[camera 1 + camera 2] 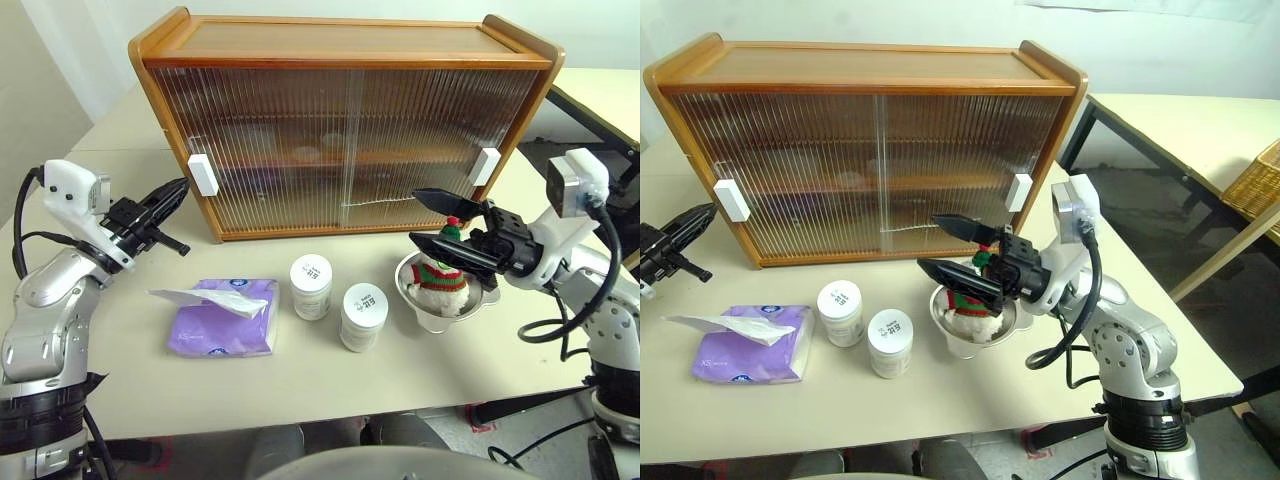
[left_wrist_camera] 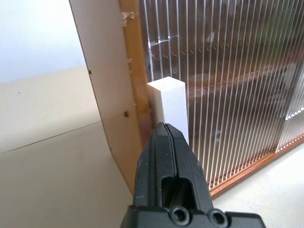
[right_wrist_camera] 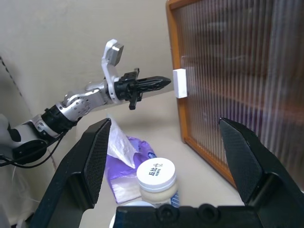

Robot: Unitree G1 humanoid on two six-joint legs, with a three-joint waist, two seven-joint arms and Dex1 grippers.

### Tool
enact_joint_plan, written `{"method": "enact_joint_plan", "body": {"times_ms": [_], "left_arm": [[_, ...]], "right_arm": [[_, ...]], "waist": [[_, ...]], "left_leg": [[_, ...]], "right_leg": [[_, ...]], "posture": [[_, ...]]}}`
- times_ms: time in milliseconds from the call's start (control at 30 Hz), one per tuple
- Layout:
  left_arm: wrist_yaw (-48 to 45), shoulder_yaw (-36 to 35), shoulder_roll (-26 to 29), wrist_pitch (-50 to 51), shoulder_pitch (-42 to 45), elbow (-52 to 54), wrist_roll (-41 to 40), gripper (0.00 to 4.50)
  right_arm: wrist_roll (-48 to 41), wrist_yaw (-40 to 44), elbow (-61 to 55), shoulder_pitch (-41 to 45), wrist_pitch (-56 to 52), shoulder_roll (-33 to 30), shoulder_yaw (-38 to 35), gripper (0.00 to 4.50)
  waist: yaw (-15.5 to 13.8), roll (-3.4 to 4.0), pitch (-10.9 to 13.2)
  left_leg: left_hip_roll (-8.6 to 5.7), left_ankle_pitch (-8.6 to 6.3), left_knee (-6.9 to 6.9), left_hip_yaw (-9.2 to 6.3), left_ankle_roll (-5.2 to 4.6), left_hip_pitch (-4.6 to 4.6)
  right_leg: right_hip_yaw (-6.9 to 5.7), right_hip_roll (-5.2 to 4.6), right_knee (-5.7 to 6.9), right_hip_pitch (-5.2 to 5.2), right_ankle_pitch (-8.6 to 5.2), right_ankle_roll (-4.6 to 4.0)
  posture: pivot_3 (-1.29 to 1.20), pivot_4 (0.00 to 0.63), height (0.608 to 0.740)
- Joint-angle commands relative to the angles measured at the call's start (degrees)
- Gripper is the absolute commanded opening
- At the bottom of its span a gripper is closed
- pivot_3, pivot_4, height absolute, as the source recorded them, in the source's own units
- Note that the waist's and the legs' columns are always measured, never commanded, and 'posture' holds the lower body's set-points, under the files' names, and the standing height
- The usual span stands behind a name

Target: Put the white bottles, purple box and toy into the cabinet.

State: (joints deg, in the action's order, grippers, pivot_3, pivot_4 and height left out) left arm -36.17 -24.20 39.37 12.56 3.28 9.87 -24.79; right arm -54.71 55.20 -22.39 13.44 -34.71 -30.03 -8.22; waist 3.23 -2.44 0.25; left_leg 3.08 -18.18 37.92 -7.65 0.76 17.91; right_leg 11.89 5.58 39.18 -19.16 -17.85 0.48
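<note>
Cabinet (image 1: 350, 130): both ribbed sliding doors look closed, so I judge nothing goes in until one slides. Its left handle (image 1: 203, 174), a white upright block, sits at the door's left edge.

My left gripper (image 1: 178, 190) has its fingers pressed together, pointing level at that handle, tip just short of it and slightly to its left. This arm is clearly the nearer one. A rightward push on the block should open the door.

My right gripper (image 1: 432, 220) is spread wide, empty, above the toy (image 1: 440, 270) in the metal bowl (image 1: 440, 305).

Purple box (image 1: 222, 317) and white bottles (image 1: 311, 286) (image 1: 364, 316) stand on the table before the cabinet.
</note>
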Motion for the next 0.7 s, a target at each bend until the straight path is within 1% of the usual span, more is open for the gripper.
{"method": "enact_joint_plan", "body": {"times_ms": [33, 433, 700], "left_arm": [[0.76, -0.91, -0.34, -2.09, 0.08, -0.40, 1.06, 0.02], [1.12, 3.20, -0.93, -3.92, 4.43, -4.51, 3.72, 0.02], [0.98, 6.71, -1.78, -2.98, 6.98, -3.04, 4.31, 0.02]], "right_arm": [[0.05, 0.05, -0.66, 0.48, -0.57, -0.63, 0.86, 4.50], [-0.27, -0.33, -2.04, 0.04, -0.65, -0.97, 1.11, 4.50], [-0.20, -0.94, -2.60, 0.66, -0.63, -0.66, 1.72, 4.50]], "waist": [[-0.01, 0.00, 0.00], [0.01, 0.09, -0.08], [-0.13, 0.08, -0.10]], "left_leg": [[0.00, 0.00, 0.00, 0.00, 0.00, 0.01], [0.00, 0.01, 0.01, 0.00, 0.01, 0.01], [0.00, 0.01, 0.04, -0.01, 0.00, 0.01]], "right_leg": [[0.00, 0.00, 0.00, 0.00, -0.02, -0.04], [0.00, 0.00, 0.01, -0.01, 0.02, -0.01], [0.00, 0.00, -0.01, 0.01, 0.00, 0.00]], "posture": [[-0.05, 0.000, 0.740], [-0.06, 0.000, 0.740], [-0.07, 0.000, 0.740]]}}
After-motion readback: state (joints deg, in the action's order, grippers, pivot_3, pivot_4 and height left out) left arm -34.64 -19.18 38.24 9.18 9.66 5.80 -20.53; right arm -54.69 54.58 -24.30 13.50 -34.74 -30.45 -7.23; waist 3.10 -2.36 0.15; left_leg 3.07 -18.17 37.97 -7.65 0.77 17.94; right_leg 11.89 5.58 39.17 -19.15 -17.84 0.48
